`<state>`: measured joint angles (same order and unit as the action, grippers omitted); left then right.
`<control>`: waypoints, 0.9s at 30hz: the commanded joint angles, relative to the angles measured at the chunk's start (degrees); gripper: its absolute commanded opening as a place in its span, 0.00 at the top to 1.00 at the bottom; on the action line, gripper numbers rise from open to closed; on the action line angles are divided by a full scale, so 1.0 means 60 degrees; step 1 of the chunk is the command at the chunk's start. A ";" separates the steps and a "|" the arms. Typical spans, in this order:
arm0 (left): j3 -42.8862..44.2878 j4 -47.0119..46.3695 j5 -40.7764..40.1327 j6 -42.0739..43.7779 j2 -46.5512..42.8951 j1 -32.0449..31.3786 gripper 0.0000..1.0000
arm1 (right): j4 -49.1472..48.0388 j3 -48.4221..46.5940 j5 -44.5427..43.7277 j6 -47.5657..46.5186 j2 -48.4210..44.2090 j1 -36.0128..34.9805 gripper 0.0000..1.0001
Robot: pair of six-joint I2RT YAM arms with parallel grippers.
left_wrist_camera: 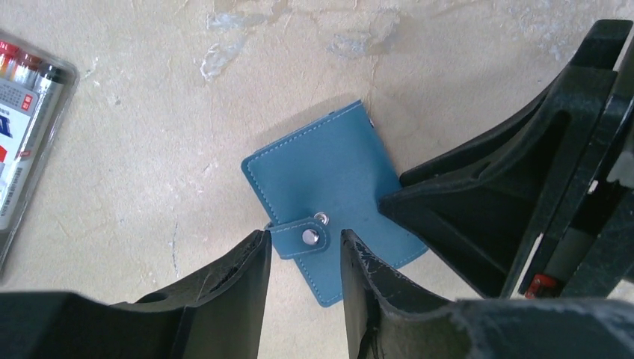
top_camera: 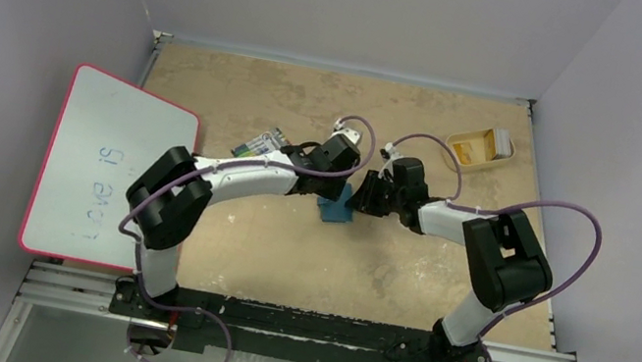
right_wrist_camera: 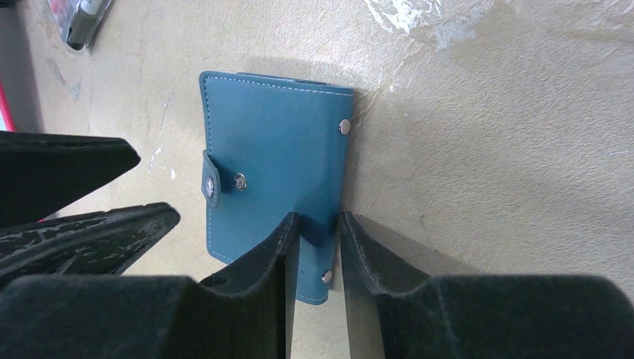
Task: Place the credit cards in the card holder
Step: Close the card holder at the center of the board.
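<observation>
Pinched closed card holder (right_wrist_camera: pixel 269 149) at its edge with right end effector (right_wrist_camera: pixel 319 223); hovered left end effector (left_wrist_camera: pixel 304 239) open, fingers either side of unsnapped strap (left_wrist_camera: pixel 290 241), above tabletop (left_wrist_camera: pixel 149 149).

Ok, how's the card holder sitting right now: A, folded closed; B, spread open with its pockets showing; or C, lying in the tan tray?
A: the card holder is folded shut on the table, with only its teal outer cover showing.
</observation>
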<state>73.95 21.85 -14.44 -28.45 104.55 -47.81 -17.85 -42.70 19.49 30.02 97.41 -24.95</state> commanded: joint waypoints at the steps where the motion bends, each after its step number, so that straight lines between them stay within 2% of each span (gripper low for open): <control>1: 0.0732 0.0244 -0.0855 -0.0084 0.0437 -0.0327 0.62 | 0.0062 0.0187 0.0253 0.0020 -0.0169 -0.0035 0.71; 13: 0.1306 0.0949 -0.2029 -0.0327 0.1140 -0.0751 0.62 | -0.0054 0.0316 0.0355 -0.0020 -0.0107 -0.0043 0.71; 24: 0.1429 0.1094 -0.2466 -0.0312 0.1249 -0.0979 0.80 | -0.0088 0.0352 0.0385 -0.0023 -0.0117 -0.0041 0.71; 27: 0.1426 0.1089 -0.2439 -0.0326 0.1268 -0.0994 0.81 | -0.0087 0.0350 0.0374 -0.0025 -0.0121 -0.0041 0.71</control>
<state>79.94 28.62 -27.38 -29.58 111.87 -53.41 -19.66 -41.65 20.71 30.04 97.41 -24.95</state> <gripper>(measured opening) 0.197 0.289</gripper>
